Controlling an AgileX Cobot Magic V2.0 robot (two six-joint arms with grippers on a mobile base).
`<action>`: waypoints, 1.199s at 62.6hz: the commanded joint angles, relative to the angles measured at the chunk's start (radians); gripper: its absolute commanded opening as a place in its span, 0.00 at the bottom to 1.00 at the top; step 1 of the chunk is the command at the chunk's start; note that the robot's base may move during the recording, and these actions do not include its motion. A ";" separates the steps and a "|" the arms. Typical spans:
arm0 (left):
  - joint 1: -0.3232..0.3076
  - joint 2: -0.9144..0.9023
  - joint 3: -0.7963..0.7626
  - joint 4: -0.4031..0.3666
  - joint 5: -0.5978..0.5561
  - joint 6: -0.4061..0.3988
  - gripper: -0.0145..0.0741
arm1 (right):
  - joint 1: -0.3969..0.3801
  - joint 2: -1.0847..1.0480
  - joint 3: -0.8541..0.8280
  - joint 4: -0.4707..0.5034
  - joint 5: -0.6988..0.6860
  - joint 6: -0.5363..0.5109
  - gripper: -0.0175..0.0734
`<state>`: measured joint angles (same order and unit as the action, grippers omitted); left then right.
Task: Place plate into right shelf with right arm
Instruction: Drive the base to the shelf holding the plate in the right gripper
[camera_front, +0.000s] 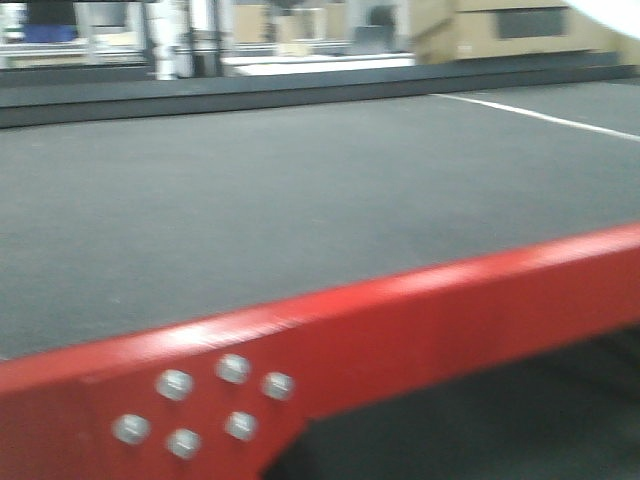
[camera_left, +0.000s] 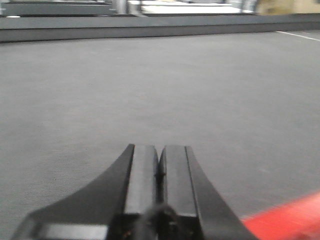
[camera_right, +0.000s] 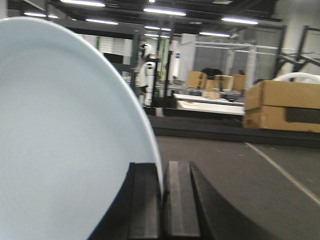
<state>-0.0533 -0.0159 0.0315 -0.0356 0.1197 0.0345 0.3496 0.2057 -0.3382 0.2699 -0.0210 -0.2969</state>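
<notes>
The white plate (camera_right: 65, 145), pale bluish, fills the left half of the right wrist view and stands on edge. My right gripper (camera_right: 162, 172) is shut on its rim, with one black finger on each side of the rim. A white sliver at the top right corner of the front view may be the plate (camera_front: 612, 14). My left gripper (camera_left: 160, 152) is shut and empty, low over the dark grey tabletop (camera_left: 150, 85). The stainless-steel right shelf is out of view.
A red table frame (camera_front: 400, 330) with several bolts crosses the front view; its corner shows in the left wrist view (camera_left: 290, 220). A white line (camera_front: 540, 115) runs across the grey tabletop. Cardboard boxes (camera_right: 285, 105) and racks stand beyond the far edge.
</notes>
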 joint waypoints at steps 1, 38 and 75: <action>0.001 -0.006 0.010 -0.006 -0.085 -0.003 0.11 | -0.007 0.011 -0.029 -0.007 -0.096 -0.008 0.25; 0.001 -0.006 0.010 -0.006 -0.085 -0.003 0.11 | -0.007 0.011 -0.029 -0.007 -0.096 -0.008 0.25; 0.001 -0.006 0.010 -0.006 -0.085 -0.003 0.11 | -0.007 0.011 -0.029 -0.007 -0.096 -0.008 0.25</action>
<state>-0.0533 -0.0159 0.0315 -0.0356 0.1197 0.0345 0.3496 0.2057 -0.3382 0.2699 -0.0210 -0.2972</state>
